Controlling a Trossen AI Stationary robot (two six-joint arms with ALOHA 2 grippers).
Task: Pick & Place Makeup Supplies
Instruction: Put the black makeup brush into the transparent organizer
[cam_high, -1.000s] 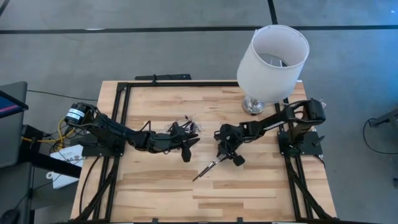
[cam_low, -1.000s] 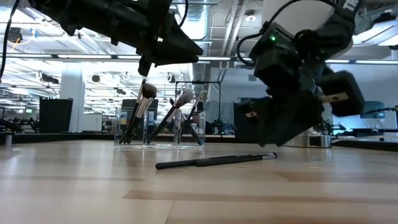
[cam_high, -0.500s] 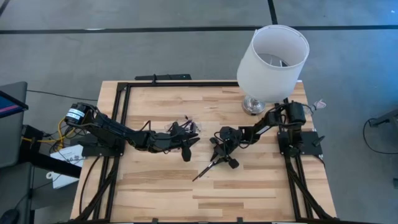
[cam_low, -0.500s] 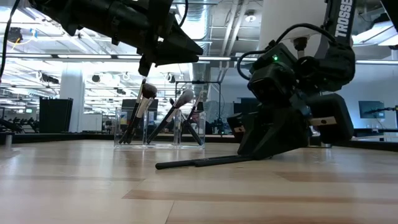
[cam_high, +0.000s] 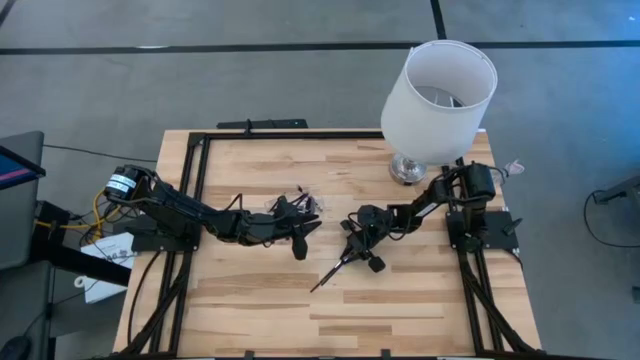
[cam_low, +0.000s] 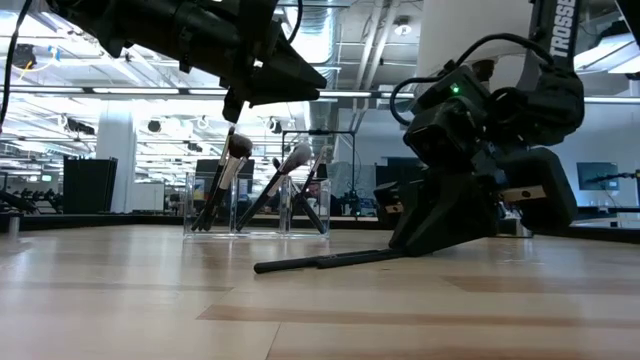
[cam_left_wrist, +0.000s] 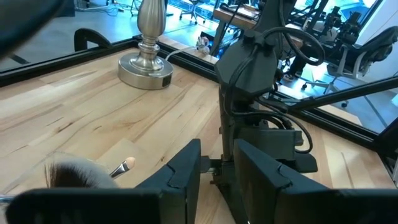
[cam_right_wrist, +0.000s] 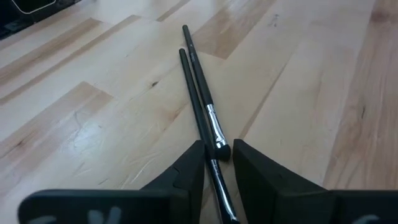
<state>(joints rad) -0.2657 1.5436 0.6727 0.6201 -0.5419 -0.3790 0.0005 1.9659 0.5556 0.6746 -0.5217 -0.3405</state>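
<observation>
Two thin black makeup brushes (cam_right_wrist: 198, 93) lie side by side on the table (cam_high: 330, 272), seen end to end in the low view (cam_low: 330, 260). My right gripper (cam_high: 356, 252) is down at their bristle end (cam_low: 400, 246), part open around both of them (cam_right_wrist: 217, 165). One brush's dark tip (cam_right_wrist: 222, 149) lies between the fingertips. A clear organizer (cam_high: 298, 205) stands left of centre with several brushes leaning in it, heads up (cam_low: 255, 190). My left gripper (cam_high: 312, 229) hangs part open above it (cam_low: 318, 76) and holds nothing (cam_left_wrist: 217, 168). My right gripper has both brushes between its parted fingers at the silver ferrule end (cam_right_wrist: 219, 183). The fingers (cam_right_wrist: 186, 171) come slanting down from the table's right side and lie roughly along the brushes. The brushes' handles rest flat on the table (cam_low: 290, 265).
A lamp with a white shade (cam_high: 438, 90) stands on a silver base (cam_high: 408, 168) at the far right, close behind the right arm. Black frame rails (cam_high: 195, 170) run along the table's sides. Bare wood lies toward the near edge (cam_high: 300, 320).
My right gripper has come down from above the table onto the bristle end of the two brushes, tipping forward as the arm folded lower. My left arm has kept still over the organizer.
</observation>
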